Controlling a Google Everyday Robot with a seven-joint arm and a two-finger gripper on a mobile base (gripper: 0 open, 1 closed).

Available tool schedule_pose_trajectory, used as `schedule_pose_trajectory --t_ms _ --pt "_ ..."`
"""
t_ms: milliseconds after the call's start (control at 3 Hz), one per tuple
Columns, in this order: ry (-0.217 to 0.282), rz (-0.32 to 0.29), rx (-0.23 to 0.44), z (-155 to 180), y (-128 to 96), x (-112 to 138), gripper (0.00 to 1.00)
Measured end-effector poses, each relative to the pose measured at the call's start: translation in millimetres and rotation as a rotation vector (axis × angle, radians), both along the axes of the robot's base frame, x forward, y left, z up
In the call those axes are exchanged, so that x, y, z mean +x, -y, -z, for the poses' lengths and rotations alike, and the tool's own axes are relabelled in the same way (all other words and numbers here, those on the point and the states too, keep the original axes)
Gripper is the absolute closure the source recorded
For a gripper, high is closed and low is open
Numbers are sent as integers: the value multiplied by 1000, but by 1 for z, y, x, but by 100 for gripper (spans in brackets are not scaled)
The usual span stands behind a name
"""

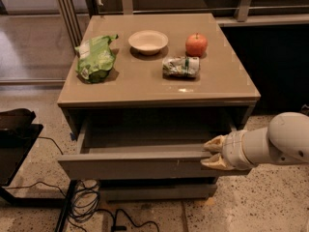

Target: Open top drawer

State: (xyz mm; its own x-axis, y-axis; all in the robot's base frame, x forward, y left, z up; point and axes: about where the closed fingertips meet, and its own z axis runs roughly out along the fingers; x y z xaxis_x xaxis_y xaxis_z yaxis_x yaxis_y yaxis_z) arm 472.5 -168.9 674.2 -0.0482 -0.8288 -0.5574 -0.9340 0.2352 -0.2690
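The top drawer (135, 167) is a wide grey-taupe front with no handle, pulled out well past the cabinet, and its plain grey inside (145, 135) shows empty. My gripper (212, 152) is at the right end of the drawer front. One cream finger (214, 143) sits inside the drawer behind the panel's top edge. The other finger (212, 163) lies against the outer face, so the panel is between them. My white arm (275, 144) reaches in from the right.
On the cabinet top (145, 83) lie a green bag (96, 57), a cream bowl (148, 41), a red apple (196, 44) and a crumpled packet (180, 66). A narrower drawer front (154, 191) sits below. Cables (91, 204) and a black stand (14, 134) are on the floor at the left.
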Motion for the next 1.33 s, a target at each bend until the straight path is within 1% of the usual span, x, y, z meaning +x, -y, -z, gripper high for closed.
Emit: schedule_pose_trajectory --t_ms 333,667,1000,1333 --pt "-2 -6 -1 4 0 -13 84" --pt "-3 -6 -7 6 0 -32 100" --pt "-4 -6 -7 3 0 -33 100" --pt "-7 1 -15 6 0 -51 100"
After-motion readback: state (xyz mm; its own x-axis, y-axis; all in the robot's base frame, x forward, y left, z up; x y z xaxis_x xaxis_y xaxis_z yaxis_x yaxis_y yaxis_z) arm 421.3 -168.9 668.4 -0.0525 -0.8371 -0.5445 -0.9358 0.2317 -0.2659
